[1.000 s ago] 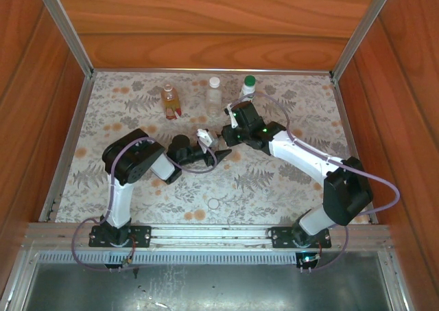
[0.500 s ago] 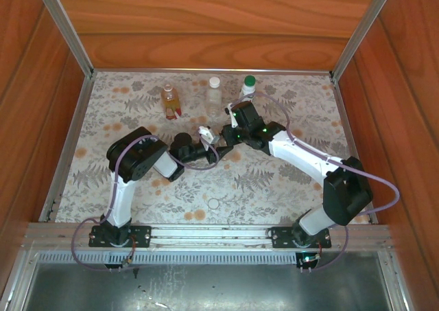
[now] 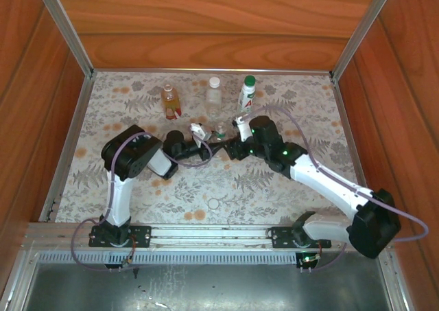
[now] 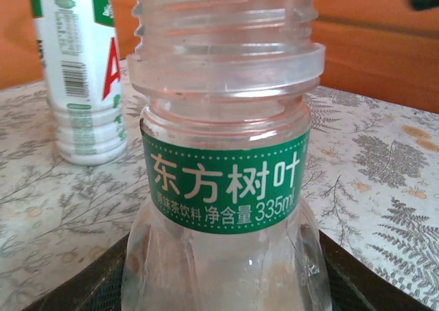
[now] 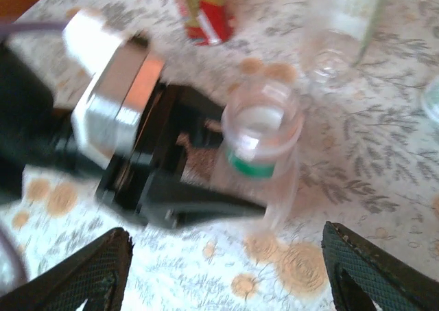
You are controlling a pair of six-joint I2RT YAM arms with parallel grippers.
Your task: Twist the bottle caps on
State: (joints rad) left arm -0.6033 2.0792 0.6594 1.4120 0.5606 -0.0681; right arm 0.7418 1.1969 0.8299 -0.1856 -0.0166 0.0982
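Note:
The small clear bottle (image 4: 223, 187) with a green label stands upright and uncapped, its threaded neck bare. My left gripper (image 4: 223, 287) is shut on its lower body, seen from above as the left gripper (image 3: 215, 139) and the bottle (image 3: 220, 128). My right gripper (image 5: 226, 270) hangs open and empty above the bottle (image 5: 260, 136), a little to its near right; in the top view the right gripper (image 3: 235, 148) is beside it. Along the back stand the amber bottle (image 3: 169, 99), the taller clear bottle (image 3: 215, 98) with a white cap (image 3: 215, 82), and the white bottle (image 3: 247, 96) with a dark green cap (image 3: 250, 80).
The floral tablecloth (image 3: 226, 187) covers the table, boxed in by wooden walls and an aluminium frame (image 3: 68, 153). The three back bottles stand in a row just behind both grippers. A pale round shape (image 5: 432, 98) is cut off at the right wrist view's edge.
My left gripper has carried the small clear bottle farther back. My right arm has drawn back to the right, away from the white bottle, which now stands fully exposed.

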